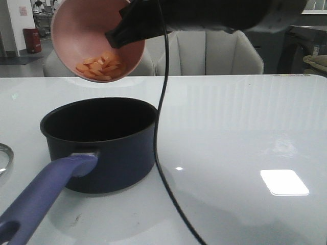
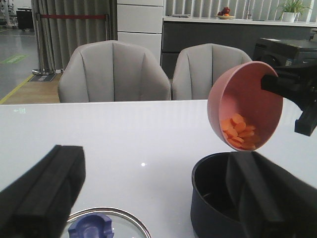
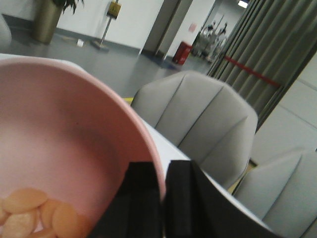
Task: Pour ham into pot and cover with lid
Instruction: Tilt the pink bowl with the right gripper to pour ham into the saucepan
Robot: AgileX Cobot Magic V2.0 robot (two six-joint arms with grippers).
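Matte blk arm (image 1: 214, 13) w/ thin blk cable (image 1: 161, 102); blk fingers (image 3: 185, 203).

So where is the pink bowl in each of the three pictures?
Front view: the pink bowl is at the top left, tilted above the pot, held by the right claw.
Left wrist view: it is at the right, tipped over the pot's rim.
Right wrist view: it fills the left side, its rim pinched in the claw.
Shared landmark: the orange ham pieces lying in the bowl show in all three.
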